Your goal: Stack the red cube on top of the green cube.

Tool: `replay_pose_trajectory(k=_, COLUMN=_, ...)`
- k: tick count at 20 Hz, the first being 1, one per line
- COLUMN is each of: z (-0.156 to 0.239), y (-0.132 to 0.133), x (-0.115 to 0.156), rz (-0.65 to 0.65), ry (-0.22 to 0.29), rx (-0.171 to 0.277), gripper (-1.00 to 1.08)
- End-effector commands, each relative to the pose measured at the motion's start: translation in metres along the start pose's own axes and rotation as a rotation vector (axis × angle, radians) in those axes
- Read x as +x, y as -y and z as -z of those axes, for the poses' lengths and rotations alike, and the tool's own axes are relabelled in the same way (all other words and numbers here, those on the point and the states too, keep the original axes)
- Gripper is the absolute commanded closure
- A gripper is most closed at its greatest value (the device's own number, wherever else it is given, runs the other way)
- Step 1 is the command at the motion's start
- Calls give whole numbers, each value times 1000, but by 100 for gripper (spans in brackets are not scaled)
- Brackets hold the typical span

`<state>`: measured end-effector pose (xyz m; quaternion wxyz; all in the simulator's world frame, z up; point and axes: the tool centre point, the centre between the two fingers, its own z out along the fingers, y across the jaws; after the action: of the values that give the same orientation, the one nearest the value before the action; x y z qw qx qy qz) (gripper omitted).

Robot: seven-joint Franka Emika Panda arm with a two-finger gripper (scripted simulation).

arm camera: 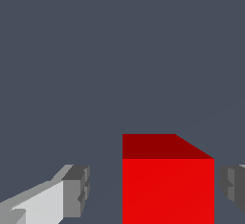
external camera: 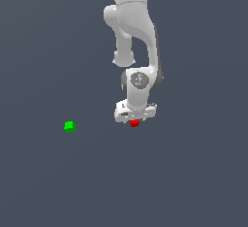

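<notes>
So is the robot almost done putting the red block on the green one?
Not yet. Nothing is stacked so far: the green cube sits alone, off toward the exterior view's left. The tool is down over the red cube, and the wrist view shows a finger on each side with gaps, so it isn't gripped. Squeezing, lifting, carrying over and setting it down remain.

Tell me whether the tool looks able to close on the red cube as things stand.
Probably yes. In the wrist view the red cube sits between the two fingers, with gaps on both sides and nothing else between them. The tool hangs right over it; the green cube lies well apart, toward the exterior view's left.
</notes>
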<state>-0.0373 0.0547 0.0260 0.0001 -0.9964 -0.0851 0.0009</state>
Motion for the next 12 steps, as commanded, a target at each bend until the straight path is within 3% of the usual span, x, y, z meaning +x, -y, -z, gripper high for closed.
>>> replay_pose_trajectory(k=1, z=-5, y=0, x=1, rz=0, ry=-2, rx=0, gripper=-92)
replay_pose_trajectory(k=3, z=-6, y=0, x=1, rz=0, ry=-2, rx=0, gripper=-92)
replay_pose_trajectory(k=4, z=-6, y=0, x=1, rz=0, ry=-2, rx=0, gripper=108)
replay_pose_trajectory(k=12, z=-6, y=0, x=1, rz=0, ry=-2, rx=0, gripper=108)
